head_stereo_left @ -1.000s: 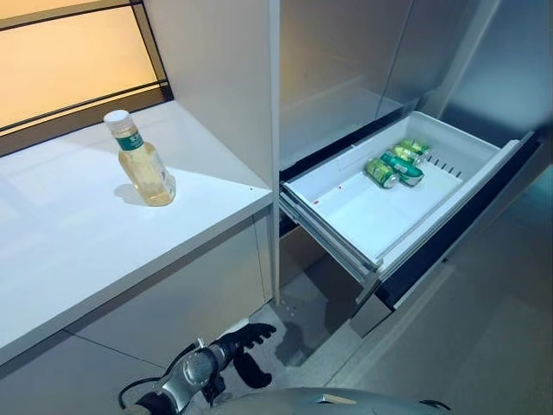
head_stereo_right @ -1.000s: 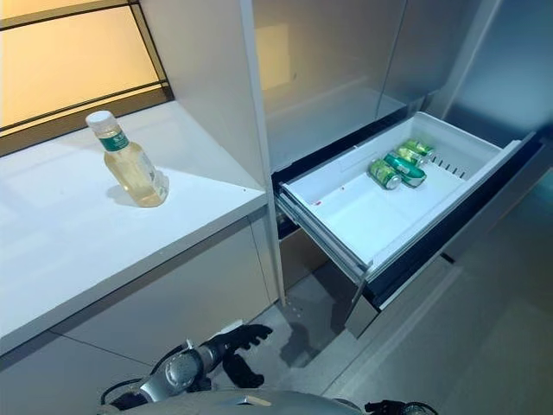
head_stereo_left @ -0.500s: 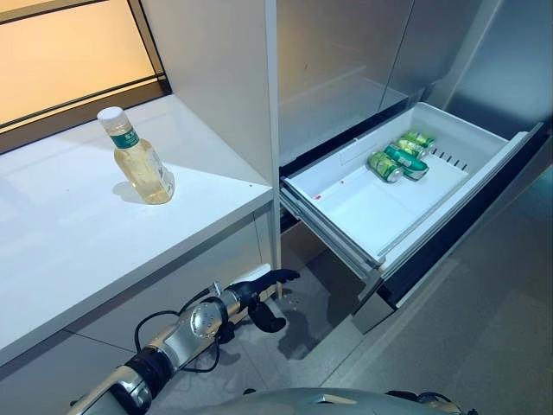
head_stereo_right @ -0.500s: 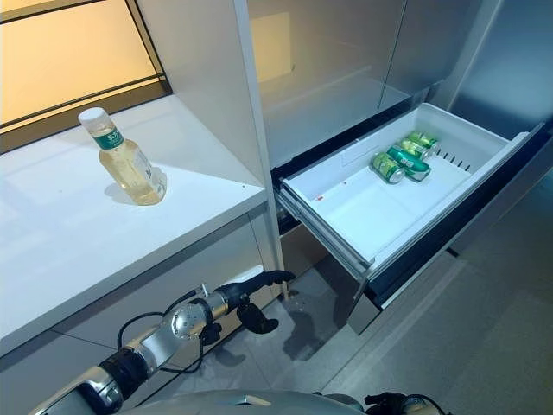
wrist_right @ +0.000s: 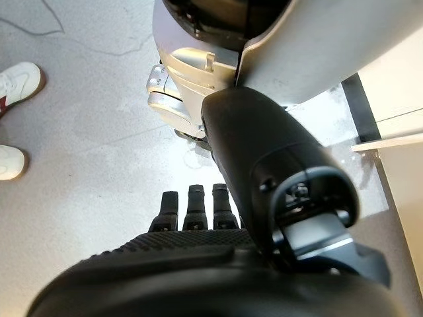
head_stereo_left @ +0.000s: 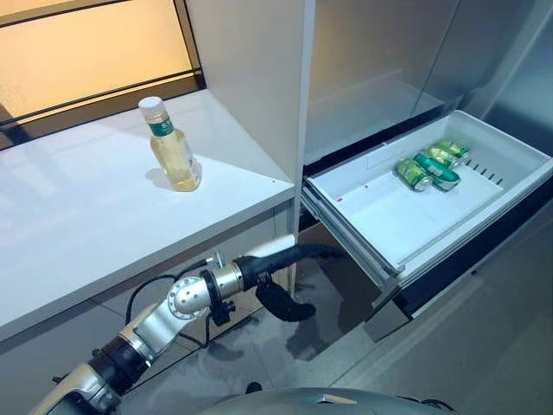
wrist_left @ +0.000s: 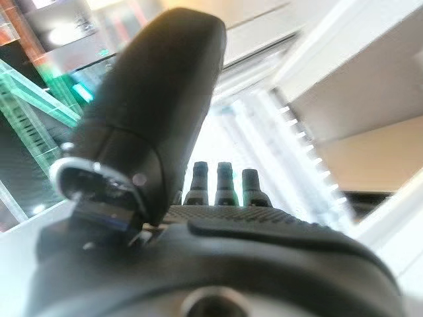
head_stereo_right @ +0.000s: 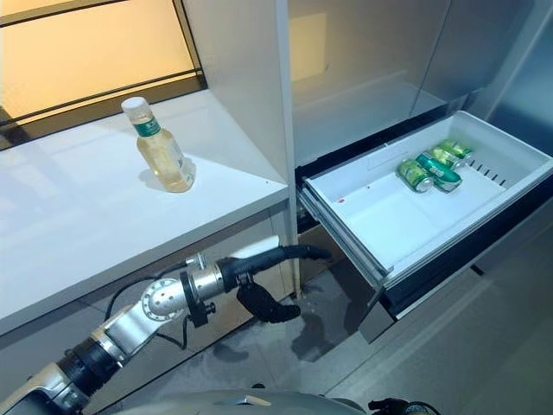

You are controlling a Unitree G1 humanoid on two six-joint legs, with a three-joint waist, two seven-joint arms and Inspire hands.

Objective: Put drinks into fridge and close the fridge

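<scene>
A bottle (head_stereo_left: 173, 154) of pale yellow drink with a white cap and green label stands upright on the white counter (head_stereo_left: 86, 233). The fridge drawer (head_stereo_left: 389, 212) is pulled open to the right, with green cans (head_stereo_left: 428, 166) lying at its far end. My left hand (head_stereo_left: 270, 275) is open and empty, with fingers straight. It is held out below the counter's front edge, its fingertips close to the drawer's near corner. My right hand (wrist_right: 198, 264) is open and empty, its fingers (wrist_right: 195, 205) pointing down at the floor.
A tall white cabinet panel (head_stereo_left: 259, 78) stands between the counter and the fridge. The grey fridge doors (head_stereo_left: 371, 60) above the drawer are shut. A person's white shoes (wrist_right: 16, 79) stand on the grey floor in the right wrist view.
My left hand has risen from near the floor and reached forward to the right, up to the drawer's near corner. The camera has shifted. The bottle and cans have not moved.
</scene>
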